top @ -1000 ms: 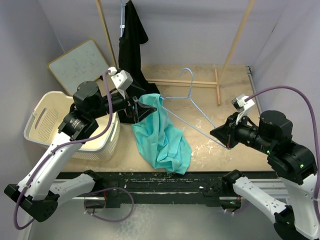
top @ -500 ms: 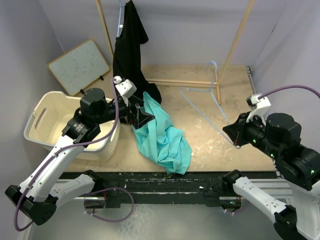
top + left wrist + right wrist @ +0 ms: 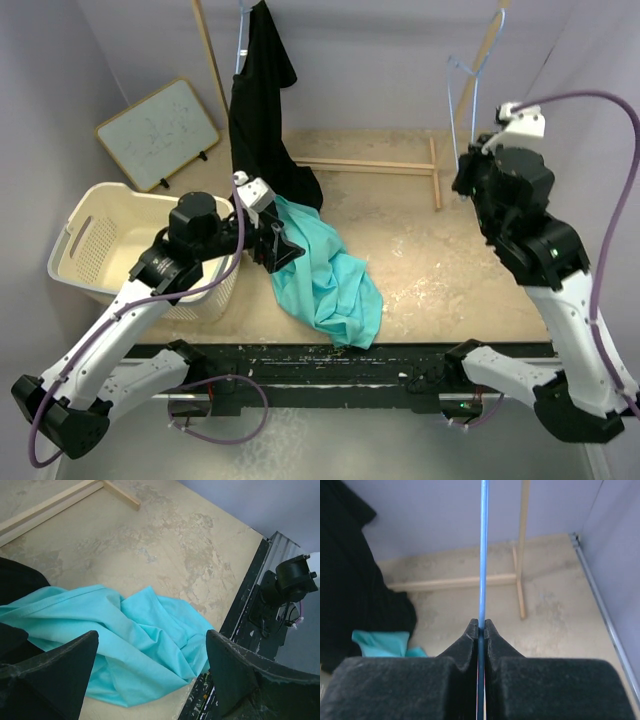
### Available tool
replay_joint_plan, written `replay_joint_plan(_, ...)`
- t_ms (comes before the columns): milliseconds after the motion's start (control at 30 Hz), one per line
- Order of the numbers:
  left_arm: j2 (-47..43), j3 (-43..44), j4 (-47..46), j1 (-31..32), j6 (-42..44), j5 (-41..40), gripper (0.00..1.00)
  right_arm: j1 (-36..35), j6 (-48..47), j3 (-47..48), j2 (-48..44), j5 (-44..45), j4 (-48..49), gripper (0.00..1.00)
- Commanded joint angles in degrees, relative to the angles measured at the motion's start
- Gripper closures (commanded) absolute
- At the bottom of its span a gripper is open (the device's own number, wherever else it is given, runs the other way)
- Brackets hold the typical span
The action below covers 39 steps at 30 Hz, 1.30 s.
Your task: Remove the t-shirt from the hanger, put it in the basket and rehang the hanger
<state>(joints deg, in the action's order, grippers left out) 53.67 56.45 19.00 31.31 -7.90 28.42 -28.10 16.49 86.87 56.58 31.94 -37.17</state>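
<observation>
The teal t-shirt (image 3: 325, 275) lies crumpled on the table, off the hanger, and also shows in the left wrist view (image 3: 130, 645). My left gripper (image 3: 276, 246) hovers over the shirt's upper end with its jaws wide open (image 3: 150, 675) and nothing between them. My right gripper (image 3: 466, 172) is raised at the back right. It is shut (image 3: 480, 627) on the thin blue wire hanger (image 3: 483, 555). The bare hanger (image 3: 458, 100) stands up in the air in front of the back wall.
A black garment (image 3: 262, 110) hangs from the wooden rack (image 3: 436, 170) at the back and drapes onto the table beside the shirt. A cream laundry basket (image 3: 95, 235) stands at the left. A whiteboard (image 3: 160, 130) leans behind it. The black rail (image 3: 250, 605) runs along the table's near edge.
My right gripper has carried the hanger up and back to the right, clear of the t-shirt. My left gripper has sunk a little and the shirt now lies loose on the table.
</observation>
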Motion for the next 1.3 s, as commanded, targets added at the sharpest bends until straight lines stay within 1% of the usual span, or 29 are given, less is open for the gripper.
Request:
replay_joint_plan(0,-2.39,-0.56,-1.83,0.15,-0.44,0.11,0.10,1.07,-5.93,8.44,8.27,4.71,15.31,1.00)
replay_joint_plan(133,-2.64,-0.84,-1.83,0.13,-0.64,1.45,0.10,7.50,-6.60,14.13,14.94,-3.88,17.54,1.00)
replay_joint_plan(267,-3.45,-1.37,-1.95,0.14,-0.93,1.99,0.10,12.93,-6.32,16.86,18.10,-11.00,19.42,1.00)
replay_joint_plan(367,-3.59,-1.66,-2.46,0.15,-1.30,2.75,0.10,15.00,-6.52,18.89,19.94,-14.40,19.77,1.00)
replay_joint_plan(500,-3.46,-1.51,-2.52,0.15,-1.41,3.29,0.10,16.41,-5.72,18.71,21.29,-18.88,21.87,1.00)
replay_joint_plan(667,-3.38,-1.64,-2.53,0.15,-1.67,3.85,0.10,16.88,-5.37,19.82,22.84,-20.79,21.82,1.00)
replay_joint_plan(800,-2.65,-1.44,-2.33,0.15,-1.94,3.99,0.10,17.45,-5.02,22.50,26.12,-22.14,19.71,1.00)
replay_joint_plan(967,-1.90,-1.35,-1.28,0.15,-1.72,3.96,0.09,18.27,-4.34,23.63,29.67,-22.65,18.79,1.00)
replay_joint_plan(1100,-1.11,-1.20,-0.62,0.11,-1.80,3.83,0.08,18.77,-3.30,24.44,30.90,-24.01,17.29,1.00)
replay_joint_plan(1200,-0.29,-1.07,-0.12,0.15,-1.76,3.69,0.08,18.87,-2.71,23.43,30.08,-25.18,16.93,1.00)
replay_joint_plan(1233,-0.16,-1.01,0.01,0.15,-1.77,3.54,0.07,18.87,-2.54,22.89,29.51,-25.97,16.72,0.97)
replay_joint_plan(1267,-0.03,-0.97,-0.01,0.15,-1.77,3.50,0.04,18.87,-2.27,22.17,28.59,-26.79,16.55,0.86)
